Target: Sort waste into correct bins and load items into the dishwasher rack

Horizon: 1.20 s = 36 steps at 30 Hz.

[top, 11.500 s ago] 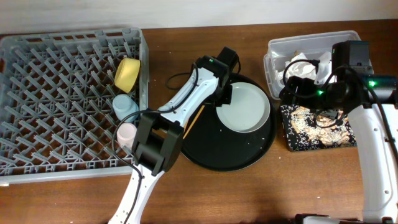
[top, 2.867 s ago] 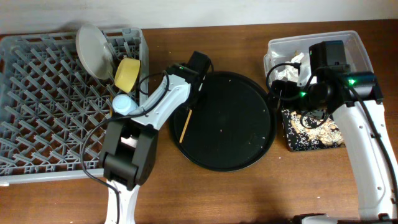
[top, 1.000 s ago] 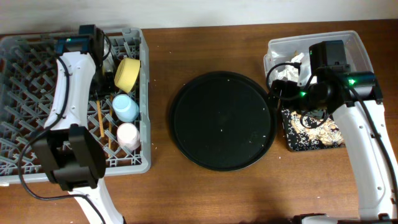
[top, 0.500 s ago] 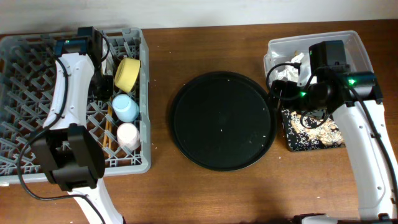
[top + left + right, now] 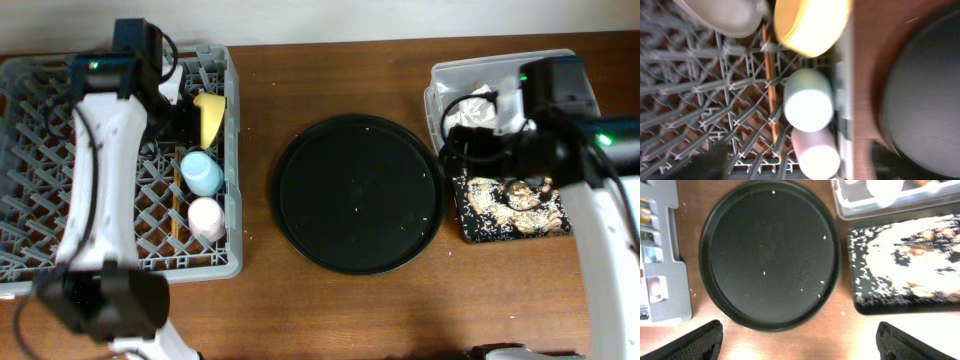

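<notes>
The dishwasher rack [image 5: 60,215] fills the left side. Along its right edge stand the yellow bowl [image 5: 210,118], the blue cup [image 5: 200,172] and the pink cup [image 5: 205,217], with the chopsticks [image 5: 771,90] lying on the lattice beside them. The plate [image 5: 720,15] leans at the back. My left gripper [image 5: 800,167] hangs open above the cups, holding nothing. My right gripper [image 5: 802,347] is open wide at the edge of the bins. The clear tub [image 5: 500,65] holds the napkin [image 5: 480,105]. The shallow black tray [image 5: 457,215] holds food scraps [image 5: 905,265].
A large round black tray [image 5: 358,195] with a few white crumbs lies between the rack and the bins. Brown tabletop shows in front of it. The right arm's body covers part of both bins in the overhead view.
My left gripper has gone from shut to open, and the chopsticks now lie loose in the rack. The left arm has drawn up and back. The right arm has shifted slightly right.
</notes>
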### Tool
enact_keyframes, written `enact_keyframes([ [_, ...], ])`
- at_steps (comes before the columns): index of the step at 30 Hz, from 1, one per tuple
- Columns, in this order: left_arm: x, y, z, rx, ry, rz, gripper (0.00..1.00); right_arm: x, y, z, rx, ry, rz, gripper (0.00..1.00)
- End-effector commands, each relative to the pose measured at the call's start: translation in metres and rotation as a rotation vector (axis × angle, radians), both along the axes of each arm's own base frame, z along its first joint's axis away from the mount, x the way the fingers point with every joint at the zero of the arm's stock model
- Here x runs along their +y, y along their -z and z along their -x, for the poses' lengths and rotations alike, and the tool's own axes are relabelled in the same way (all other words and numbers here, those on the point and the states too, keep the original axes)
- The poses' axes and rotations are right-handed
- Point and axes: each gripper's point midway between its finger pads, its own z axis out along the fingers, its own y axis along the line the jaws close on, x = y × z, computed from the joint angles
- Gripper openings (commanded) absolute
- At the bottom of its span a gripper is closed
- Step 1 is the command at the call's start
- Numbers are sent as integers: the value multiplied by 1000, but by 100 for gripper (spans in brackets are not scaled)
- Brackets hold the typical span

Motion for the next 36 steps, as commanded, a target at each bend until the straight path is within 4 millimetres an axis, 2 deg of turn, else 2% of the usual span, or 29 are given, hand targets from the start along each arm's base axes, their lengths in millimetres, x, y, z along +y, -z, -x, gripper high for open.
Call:
enact_keyframes([
  [1,-14,-54,11,-159,41,25,99,-15,-50,25,-143,21,82,99],
  [11,-17,-58,9,-179,48,31,99,-23,-92,87,-310,44,95,98],
  [15,-17,-58,9,-179,48,31,99,-20,-97,95,-337,39,80,99],
  [18,-16,-58,9,-179,48,31,99,-4,-98,97,-327,9,-17,98],
  [22,-16,-58,9,-179,47,31,99,-11,-90,102,-285,25,24,98],
  [30,-16,-58,9,-179,46,31,99,-33,-92,97,-310,94,132,98],
  [33,-16,-58,9,-179,47,31,99,-37,-110,80,-477,50,193,99],
  [36,-16,-58,9,-179,46,31,99,-43,-114,69,-654,44,242,98],
])
